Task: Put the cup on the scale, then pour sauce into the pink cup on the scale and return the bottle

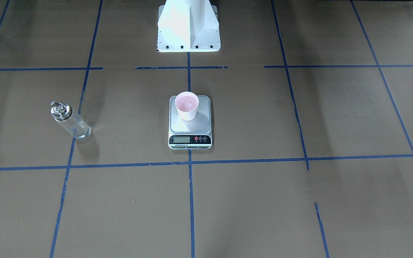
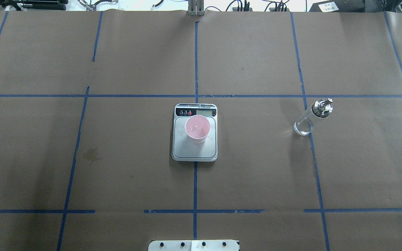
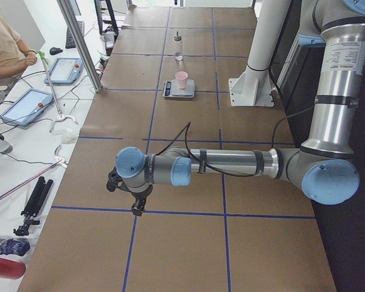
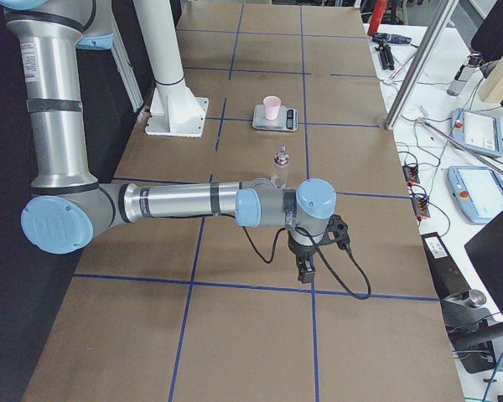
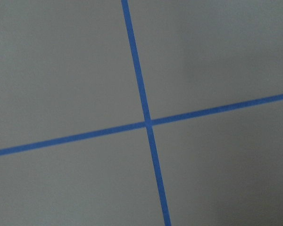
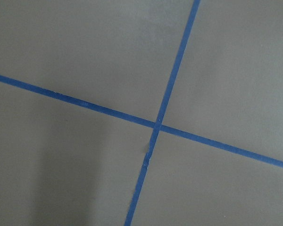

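Front-facing view: small pale pink tapered cup (image 1: 186, 105) upright on the flat square silver-grey digital scale (image 1: 190, 126), inside its platform edges. Clear glass cylindrical bottle with shiny metal cap (image 1: 71, 120) stands on the brown paper tabletop (image 1: 299, 200), well apart, on the robot's right.

Overhead: same layout. The bottle's base touches a blue tape line (image 2: 312, 150).

Left side view: the near arm is stretched low and the left gripper (image 3: 135, 207) points down, far from the scale. Can't tell if it is parted or clenched.

Right side view: right gripper (image 4: 306, 270) also points down, the bottle beyond it. Jaw state unreadable.

Wrist views: only tape crossings on bare tabletop.
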Controlling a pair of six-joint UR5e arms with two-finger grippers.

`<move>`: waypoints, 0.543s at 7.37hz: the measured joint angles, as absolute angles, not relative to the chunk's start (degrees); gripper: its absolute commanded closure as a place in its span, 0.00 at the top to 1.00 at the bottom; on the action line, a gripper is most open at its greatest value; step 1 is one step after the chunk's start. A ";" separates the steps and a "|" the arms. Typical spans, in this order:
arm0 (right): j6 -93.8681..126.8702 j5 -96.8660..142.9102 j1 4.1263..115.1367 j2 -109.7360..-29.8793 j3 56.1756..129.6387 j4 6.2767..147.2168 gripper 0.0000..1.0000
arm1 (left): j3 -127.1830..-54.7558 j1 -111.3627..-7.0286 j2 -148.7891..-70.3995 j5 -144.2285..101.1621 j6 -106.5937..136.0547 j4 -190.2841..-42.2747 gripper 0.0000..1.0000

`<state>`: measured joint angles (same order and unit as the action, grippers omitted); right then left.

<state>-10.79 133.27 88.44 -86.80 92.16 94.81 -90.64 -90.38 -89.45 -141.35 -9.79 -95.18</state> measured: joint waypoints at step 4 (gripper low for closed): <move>-10.21 133.75 88.42 -87.14 91.57 95.44 1.00 | -94.45 -90.27 -87.34 -130.73 -8.54 -95.28 1.00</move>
